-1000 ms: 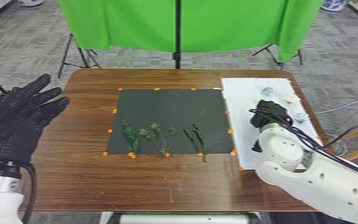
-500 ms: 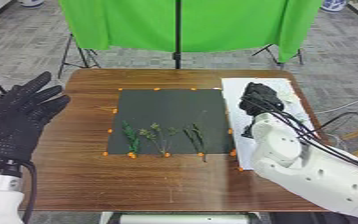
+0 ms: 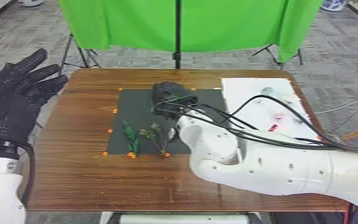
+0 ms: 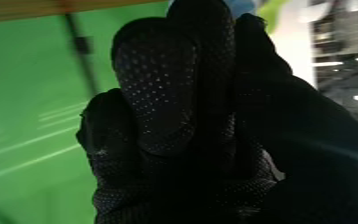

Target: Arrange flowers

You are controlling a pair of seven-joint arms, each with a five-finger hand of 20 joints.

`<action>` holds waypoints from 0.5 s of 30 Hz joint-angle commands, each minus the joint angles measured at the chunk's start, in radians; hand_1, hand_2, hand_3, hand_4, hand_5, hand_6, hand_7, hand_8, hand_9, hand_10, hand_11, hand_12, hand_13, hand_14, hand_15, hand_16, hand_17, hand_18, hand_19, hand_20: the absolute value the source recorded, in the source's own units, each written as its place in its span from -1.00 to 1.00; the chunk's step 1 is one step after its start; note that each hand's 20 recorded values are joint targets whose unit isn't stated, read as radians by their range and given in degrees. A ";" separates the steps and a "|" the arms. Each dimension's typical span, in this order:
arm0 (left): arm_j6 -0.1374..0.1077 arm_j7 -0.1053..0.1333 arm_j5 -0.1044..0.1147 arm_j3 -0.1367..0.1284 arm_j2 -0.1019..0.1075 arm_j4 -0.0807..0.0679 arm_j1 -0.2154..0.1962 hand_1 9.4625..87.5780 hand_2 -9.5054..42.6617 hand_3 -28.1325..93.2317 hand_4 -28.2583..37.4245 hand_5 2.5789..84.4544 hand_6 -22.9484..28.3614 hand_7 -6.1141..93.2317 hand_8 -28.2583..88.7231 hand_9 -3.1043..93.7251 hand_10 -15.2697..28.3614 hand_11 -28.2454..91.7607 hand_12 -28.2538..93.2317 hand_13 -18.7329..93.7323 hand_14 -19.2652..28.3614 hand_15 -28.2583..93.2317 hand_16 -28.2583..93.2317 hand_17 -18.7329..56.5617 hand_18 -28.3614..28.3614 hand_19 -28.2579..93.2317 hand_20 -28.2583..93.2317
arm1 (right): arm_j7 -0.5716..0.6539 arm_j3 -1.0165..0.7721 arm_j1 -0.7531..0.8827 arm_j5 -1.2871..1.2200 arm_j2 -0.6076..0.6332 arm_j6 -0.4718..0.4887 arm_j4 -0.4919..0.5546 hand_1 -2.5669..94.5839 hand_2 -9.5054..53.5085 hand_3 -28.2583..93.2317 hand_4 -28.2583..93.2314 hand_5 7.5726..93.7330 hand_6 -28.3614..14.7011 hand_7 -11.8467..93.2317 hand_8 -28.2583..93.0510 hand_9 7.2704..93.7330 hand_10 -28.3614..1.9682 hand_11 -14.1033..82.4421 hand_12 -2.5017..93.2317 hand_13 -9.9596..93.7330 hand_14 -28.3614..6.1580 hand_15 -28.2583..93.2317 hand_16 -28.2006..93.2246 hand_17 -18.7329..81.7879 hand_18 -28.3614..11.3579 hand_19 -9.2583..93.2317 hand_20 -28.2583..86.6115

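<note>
Head view: the left robot hand point(image 3: 7, 112) is at the left edge of the frame, its fingers straight and a little spread, pointing to the upper right; it is apart from the cut stems. The right robot hand point(image 3: 170, 94) is left of the frame's middle, over the upper part of a dark mat point(image 3: 135, 107). I cannot tell whether it is open or closed, or whether it has hold of anything. The white arm point(image 3: 278, 167) behind it comes in from the lower right, with black cables point(image 3: 286, 144) running along it, and covers the lower right part of the mat.

On the lower left part of the mat lies a leafy green stem point(image 3: 130, 137), and just to its right a thinner branching stem point(image 3: 155, 134). Both lie roughly upright in the frame. Orange marks dot the mat's edges.

At the right of the frame, a white board point(image 3: 238, 86) lies on the brown wooden surface point(image 3: 78, 187). Small pale pieces and a red piece point(image 3: 273, 128) are on the board; the pale ones are too small to make out. Beyond the surface hang green cloth point(image 3: 113, 25) and a black pole point(image 3: 177, 30).

In the right wrist view, the right robot hand's black glove point(image 4: 158, 100) is in front of the green cloth.
</note>
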State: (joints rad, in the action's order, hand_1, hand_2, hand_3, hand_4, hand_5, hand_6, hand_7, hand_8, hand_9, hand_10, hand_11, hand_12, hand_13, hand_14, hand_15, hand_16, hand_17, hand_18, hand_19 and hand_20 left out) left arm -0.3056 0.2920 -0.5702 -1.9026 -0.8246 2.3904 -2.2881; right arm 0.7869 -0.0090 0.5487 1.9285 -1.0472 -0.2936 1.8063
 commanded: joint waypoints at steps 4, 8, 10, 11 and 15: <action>0.000 0.045 0.019 -0.027 0.051 -0.009 0.002 -0.74 -0.32 0.73 -1.00 -0.15 0.29 -0.67 -0.65 -0.26 0.59 -0.13 -0.37 -0.22 0.94 0.30 -0.69 -0.69 0.83 0.45 -0.41 | -0.028 0.142 -0.118 -0.072 -0.152 -0.014 -0.028 0.19 -1.00 0.67 -1.00 0.76 0.33 -0.37 -0.47 1.00 0.38 -0.23 -0.36 0.87 0.42 0.38 -0.20 0.40 -0.38 1.00 0.05; 0.002 0.053 0.019 -0.026 0.062 -0.009 0.013 -0.74 -0.32 0.73 -1.00 -0.15 0.29 -0.67 -0.65 -0.26 0.59 -0.13 -0.37 -0.22 0.94 0.30 -0.69 -0.69 0.83 0.45 -0.41 | -0.012 0.183 -0.146 -0.131 -0.192 -0.039 -0.068 0.18 -1.00 0.67 -1.00 0.75 0.35 -0.37 -0.48 1.00 0.39 -0.20 -0.36 0.87 0.42 0.39 -0.20 0.40 -0.39 1.00 0.06; 0.011 0.069 0.020 -0.001 0.084 -0.026 0.050 -0.74 -0.32 0.73 -1.00 -0.15 0.29 -0.67 -0.65 -0.27 0.59 -0.13 -0.37 -0.22 0.94 0.30 -0.69 -0.69 0.83 0.45 -0.41 | 0.028 0.250 -0.212 -0.155 -0.219 -0.090 -0.084 0.17 -1.00 0.67 -1.00 0.74 0.37 -0.37 -0.48 1.00 0.38 -0.18 -0.37 0.87 0.42 0.40 -0.20 0.40 -0.39 1.00 0.07; 0.005 0.073 0.022 -0.004 0.085 -0.021 0.045 -0.74 -0.33 0.73 -1.00 -0.14 0.29 -0.67 -0.65 -0.27 0.59 -0.13 -0.37 -0.22 0.94 0.30 -0.69 -0.69 0.83 0.45 -0.41 | 0.027 0.256 -0.219 -0.163 -0.231 -0.090 -0.089 0.17 -1.00 0.66 -1.00 0.74 0.37 -0.37 -0.48 1.00 0.38 -0.17 -0.37 0.87 0.42 0.40 -0.20 0.40 -0.39 1.00 0.07; -0.018 0.079 0.018 -0.007 0.097 -0.003 0.032 -0.74 -0.33 0.73 -1.00 -0.14 0.29 -0.67 -0.65 -0.27 0.59 -0.13 -0.37 -0.22 0.94 0.30 -0.69 -0.69 0.83 0.45 -0.42 | 0.019 0.293 -0.255 -0.181 -0.286 -0.113 -0.117 0.17 -1.00 0.65 -1.00 0.74 0.41 -0.37 -0.49 0.99 0.36 -0.09 -0.43 0.87 0.42 0.41 -0.21 0.40 -0.40 1.00 0.10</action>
State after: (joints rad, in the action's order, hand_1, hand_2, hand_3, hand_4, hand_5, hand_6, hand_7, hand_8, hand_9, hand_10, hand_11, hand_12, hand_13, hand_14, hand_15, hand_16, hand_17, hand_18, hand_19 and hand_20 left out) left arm -0.3027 0.3542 -0.5540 -1.9156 -0.7547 2.3778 -2.2610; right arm 0.7904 0.2398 0.3883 1.7602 -1.2487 -0.3612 1.7234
